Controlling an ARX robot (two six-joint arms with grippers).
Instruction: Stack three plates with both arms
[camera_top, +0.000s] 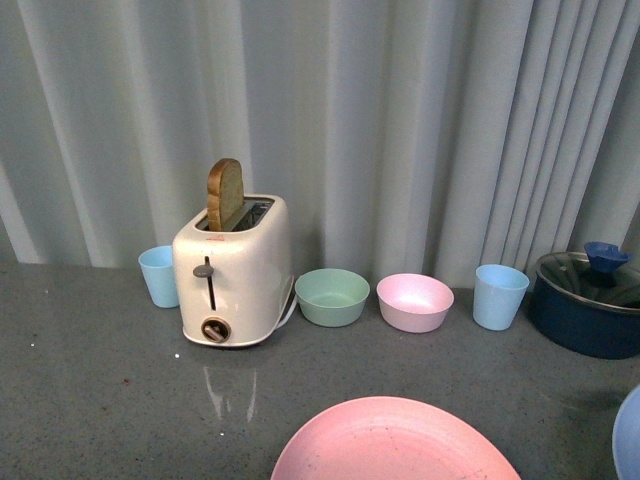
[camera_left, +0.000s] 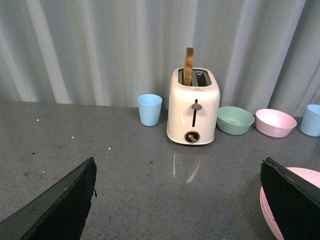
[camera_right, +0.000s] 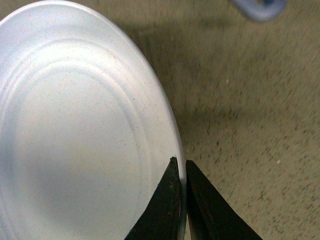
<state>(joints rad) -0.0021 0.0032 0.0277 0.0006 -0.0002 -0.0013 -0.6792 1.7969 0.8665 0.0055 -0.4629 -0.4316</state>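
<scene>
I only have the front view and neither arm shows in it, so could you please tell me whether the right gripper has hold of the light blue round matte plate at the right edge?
Observer: Yes, the right wrist view shows the right gripper shut on the rim of the light blue round matte plate.
Operator: Thank you. And the left gripper?
Observer: The left gripper is open and empty, with bare grey speckled counter between its fingers.
Operator: Is it near the large pink round matte plate?
Observer: In the left wrist view one of those fingers hides part of that plate's edge; I cannot tell whether they touch.
</scene>
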